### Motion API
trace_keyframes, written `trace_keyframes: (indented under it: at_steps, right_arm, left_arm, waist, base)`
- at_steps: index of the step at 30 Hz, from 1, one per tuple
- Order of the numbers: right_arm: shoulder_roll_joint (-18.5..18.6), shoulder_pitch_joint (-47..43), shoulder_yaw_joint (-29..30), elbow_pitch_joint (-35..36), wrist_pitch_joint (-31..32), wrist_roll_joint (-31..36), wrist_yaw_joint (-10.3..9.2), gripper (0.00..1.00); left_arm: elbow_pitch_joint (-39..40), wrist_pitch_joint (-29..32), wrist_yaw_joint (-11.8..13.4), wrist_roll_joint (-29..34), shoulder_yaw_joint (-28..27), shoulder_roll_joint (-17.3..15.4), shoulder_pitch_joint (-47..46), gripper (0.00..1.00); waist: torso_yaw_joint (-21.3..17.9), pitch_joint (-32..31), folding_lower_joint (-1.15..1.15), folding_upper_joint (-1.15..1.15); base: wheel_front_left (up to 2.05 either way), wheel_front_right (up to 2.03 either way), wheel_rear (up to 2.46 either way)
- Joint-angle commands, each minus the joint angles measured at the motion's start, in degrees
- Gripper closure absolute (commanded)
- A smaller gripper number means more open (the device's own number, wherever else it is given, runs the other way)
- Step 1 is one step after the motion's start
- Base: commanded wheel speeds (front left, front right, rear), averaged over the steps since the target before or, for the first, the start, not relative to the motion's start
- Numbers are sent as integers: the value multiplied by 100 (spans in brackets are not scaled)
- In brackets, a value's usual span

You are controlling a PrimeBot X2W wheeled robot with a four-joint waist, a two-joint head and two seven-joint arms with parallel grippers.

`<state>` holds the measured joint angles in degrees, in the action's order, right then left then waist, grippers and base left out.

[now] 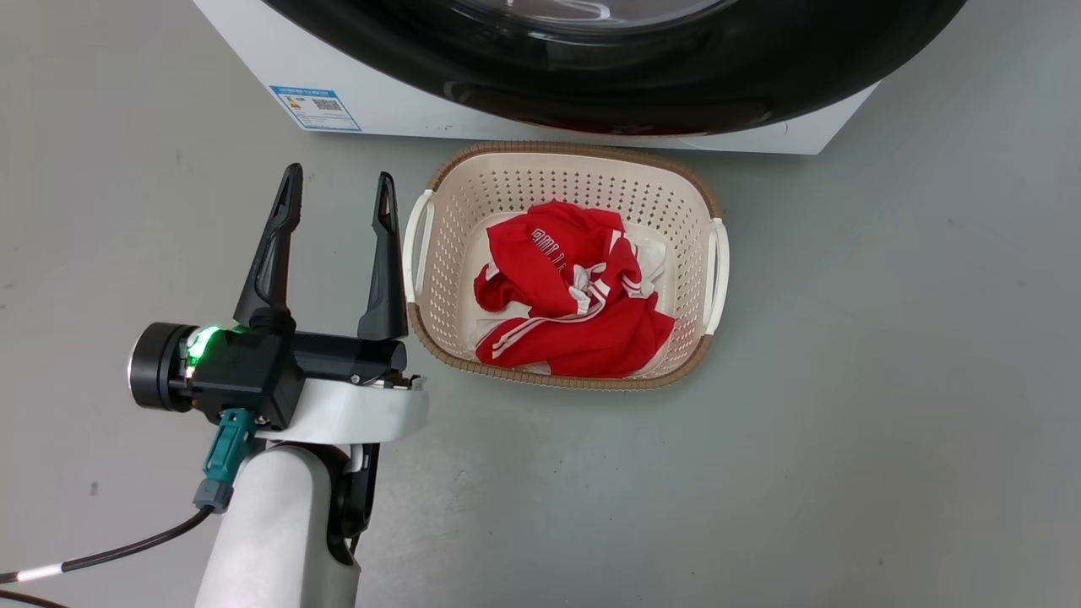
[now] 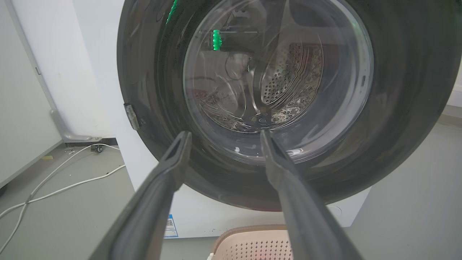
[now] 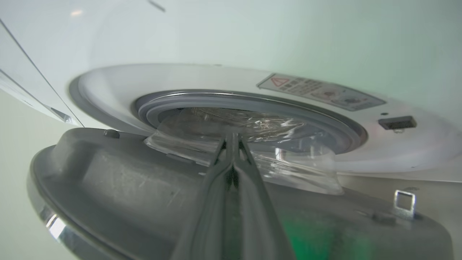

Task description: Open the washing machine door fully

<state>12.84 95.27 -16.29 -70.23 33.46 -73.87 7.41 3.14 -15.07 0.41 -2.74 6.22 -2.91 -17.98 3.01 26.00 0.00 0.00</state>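
Observation:
The washing machine door (image 1: 642, 76) is a glossy black disc across the top of the head view, on the white washing machine (image 1: 405, 101). My left gripper (image 1: 339, 173) stands open to the left of the basket, well short of the door, with nothing between its fingers. In the left wrist view the left gripper (image 2: 225, 133) points at the door (image 2: 397, 108) and its clear window. In the right wrist view the door (image 3: 126, 187) stands ajar, its grey inner face apart from the machine front (image 3: 216, 77). My right gripper (image 3: 231, 135) is shut, reaching into that gap near the glass bowl (image 3: 299, 169).
A cream perforated basket (image 1: 583, 150) holding a red garment (image 1: 574, 295) sits on the floor right below the door. White cables (image 2: 65, 187) lie on the floor left of the machine beside a wall. The door's latch hook (image 3: 404, 202) faces the slot (image 3: 397, 123).

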Motion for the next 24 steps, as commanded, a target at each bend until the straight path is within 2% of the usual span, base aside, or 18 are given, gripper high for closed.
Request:
trace_keyframes:
  at_steps: [1,7,15,24]
  right_arm:
    - [-55,-204,-10,107,159,-70,14,100]
    - [-125,-705,22,759,807,-286,15,100]
    - [-113,-1808,70,1598,1477,-552,14,100]
    - [-374,-2795,27,2056,2117,-771,14,100]
  left_arm:
    - [-18,-15,-24,29,-23,4,-80,0]
    - [-86,-15,-35,60,-58,4,39,0]
    - [-234,-15,-69,57,-69,4,306,0]
    - [-418,-15,-88,-14,-78,3,733,0]
  waist:
    - [-22,-31,0,0]
    - [-65,-212,0,0]
    - [-37,-739,0,0]
    - [28,-1449,0,0]
  base:
    - [0,0,0]
    - [0,0,0]
    - [0,0,0]
    - [0,0,0]
